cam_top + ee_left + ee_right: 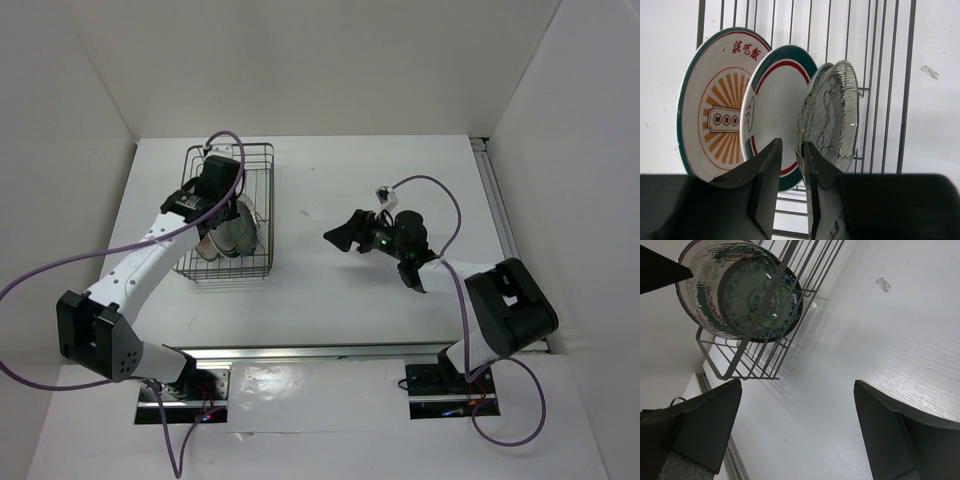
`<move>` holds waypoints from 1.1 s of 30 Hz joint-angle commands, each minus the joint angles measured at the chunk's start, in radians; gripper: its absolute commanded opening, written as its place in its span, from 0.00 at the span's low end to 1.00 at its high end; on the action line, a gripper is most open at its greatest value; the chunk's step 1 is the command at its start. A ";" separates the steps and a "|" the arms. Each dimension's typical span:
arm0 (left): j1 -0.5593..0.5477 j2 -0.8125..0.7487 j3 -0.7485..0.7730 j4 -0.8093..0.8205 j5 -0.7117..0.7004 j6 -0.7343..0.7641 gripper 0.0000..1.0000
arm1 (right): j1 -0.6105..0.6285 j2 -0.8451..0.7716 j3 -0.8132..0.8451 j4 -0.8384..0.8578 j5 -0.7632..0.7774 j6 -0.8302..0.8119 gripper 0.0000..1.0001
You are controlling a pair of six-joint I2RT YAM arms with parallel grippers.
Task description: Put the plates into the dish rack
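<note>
The dish rack [256, 160] stands at the left of the table. All four plates stand on edge in it: the large orange-centred plate [715, 115], the red-ringed plate [772, 95], the teal plate [785, 300] and the translucent grey plate [832, 115] in front of it. My left gripper [793, 152] is over the rack, its jaws a narrow gap apart. The grey plate's rim lies in that gap against the right finger [815, 170], clear of the left finger. My right gripper [797, 425] is wide open and empty above the bare table, right of the rack [755, 355].
A small scrap of tape [882, 284] lies on the table beyond the rack. A metal rail [300, 352] runs along the near edge. White walls enclose the table on three sides. The right arm [500, 300] stretches in from the right.
</note>
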 commanded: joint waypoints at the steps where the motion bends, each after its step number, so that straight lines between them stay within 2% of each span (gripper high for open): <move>1: -0.001 0.011 0.048 0.013 0.014 -0.016 0.37 | -0.012 -0.045 -0.010 0.087 -0.017 0.000 1.00; 5: -0.001 0.011 0.048 0.013 0.034 -0.016 0.49 | -0.012 -0.045 -0.010 0.087 -0.017 0.009 1.00; 8: -0.001 -0.012 0.048 0.022 0.045 -0.016 0.61 | -0.021 -0.045 -0.020 0.087 -0.026 0.009 1.00; 9: -0.001 -0.025 0.037 0.041 0.069 -0.016 0.80 | -0.021 -0.045 -0.020 0.087 -0.026 0.009 1.00; 10: -0.001 -0.058 0.037 0.051 0.080 -0.016 0.93 | -0.021 -0.045 -0.020 0.087 -0.026 0.009 1.00; 11: -0.001 -0.081 0.008 0.090 0.120 -0.016 1.00 | -0.021 -0.045 -0.010 0.067 -0.026 -0.011 1.00; 14: -0.001 -0.204 -0.067 0.160 0.232 0.024 1.00 | -0.006 -0.096 0.069 -0.170 0.084 -0.121 1.00; 15: 0.018 -0.236 -0.088 0.206 0.258 0.024 1.00 | 0.029 -0.141 0.100 -0.359 0.212 -0.164 1.00; 16: 0.035 -0.270 -0.107 0.217 0.292 0.024 1.00 | 0.052 -0.166 0.130 -0.444 0.282 -0.204 1.00; 17: 0.056 -0.337 -0.148 0.235 0.395 0.011 1.00 | 0.075 -0.191 0.179 -0.515 0.349 -0.260 1.00; 21: 0.099 -0.475 -0.191 0.240 0.484 -0.006 1.00 | 0.167 -0.318 0.333 -0.856 0.607 -0.324 1.00; 25: 0.099 -0.567 -0.165 0.130 0.435 0.029 1.00 | 0.253 -0.474 0.447 -1.144 0.805 -0.342 1.00; 30: 0.067 -0.728 -0.280 0.078 0.323 -0.005 1.00 | 0.288 -0.593 0.549 -1.373 0.942 -0.333 1.00; 33: 0.067 -0.827 -0.346 0.030 0.312 -0.014 1.00 | 0.288 -0.671 0.574 -1.460 0.995 -0.342 1.00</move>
